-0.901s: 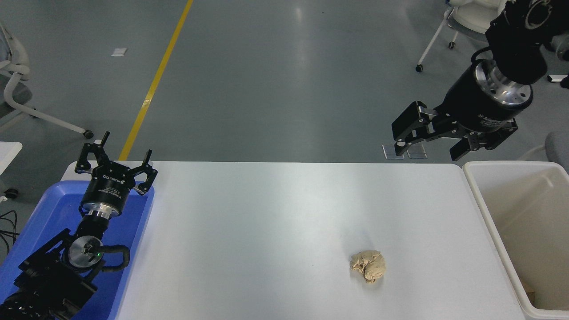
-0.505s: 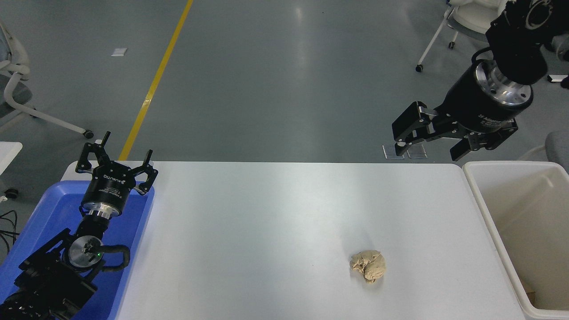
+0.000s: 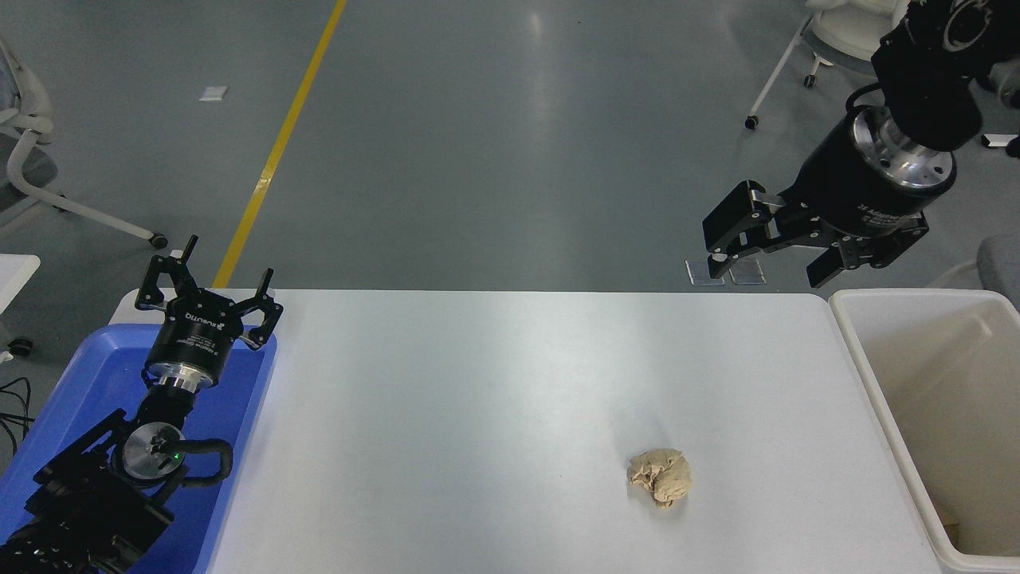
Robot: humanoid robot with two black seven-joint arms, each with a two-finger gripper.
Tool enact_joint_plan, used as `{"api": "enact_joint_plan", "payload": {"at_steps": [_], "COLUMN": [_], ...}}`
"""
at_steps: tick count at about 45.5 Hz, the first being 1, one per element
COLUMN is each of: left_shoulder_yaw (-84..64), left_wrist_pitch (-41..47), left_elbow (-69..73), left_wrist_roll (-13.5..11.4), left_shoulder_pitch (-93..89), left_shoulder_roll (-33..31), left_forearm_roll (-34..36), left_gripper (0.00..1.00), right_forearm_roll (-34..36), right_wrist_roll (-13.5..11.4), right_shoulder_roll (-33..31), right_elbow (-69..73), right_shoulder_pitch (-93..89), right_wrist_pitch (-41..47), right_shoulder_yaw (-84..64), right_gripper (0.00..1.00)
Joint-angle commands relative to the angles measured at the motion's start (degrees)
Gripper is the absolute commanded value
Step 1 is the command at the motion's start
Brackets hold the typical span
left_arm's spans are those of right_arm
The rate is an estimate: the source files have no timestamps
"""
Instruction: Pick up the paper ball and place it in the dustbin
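The paper ball, a wrinkled tan wad, lies on the white table toward the front right. The dustbin, a deep off-white bin, stands at the table's right end. My right gripper is open and empty, held high above the table's far right corner, far behind the ball and left of the bin's far rim. My left gripper is open and empty, parked at the lower left over the blue tray.
A shallow blue tray sits at the table's left end under the left arm. Wheeled chair bases stand on the grey floor at the top right and the left. A yellow floor line runs behind the table.
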Motion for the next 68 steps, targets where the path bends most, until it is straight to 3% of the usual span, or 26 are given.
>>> {"api": "enact_joint_plan", "payload": {"at_steps": [1,60,68], "left_shoulder_yaw": [0.0,0.0,0.0], "left_wrist_pitch": [0.0,0.0,0.0], "left_elbow": [0.0,0.0,0.0], "left_wrist_roll": [0.0,0.0,0.0], "left_shoulder_pitch": [0.0,0.0,0.0], "left_shoulder_roll": [-0.1,-0.1,-0.1], "left_forearm_roll": [0.0,0.0,0.0], "left_gripper": [1.0,1.0,1.0], "right_forearm_roll": [0.0,0.4,-0.4], "right_wrist_roll": [0.0,0.0,-0.1], "right_shoulder_roll": [-0.2,-0.2,-1.0], "right_elbow": [0.0,-0.6,-0.6], "right_shoulder_pitch": [0.0,-2.8,-8.2], "right_wrist_pitch": [0.0,0.0,-12.2], "right_shoulder_yaw": [0.0,-1.8,-2.5], "right_gripper": [1.0,1.0,1.0]}}
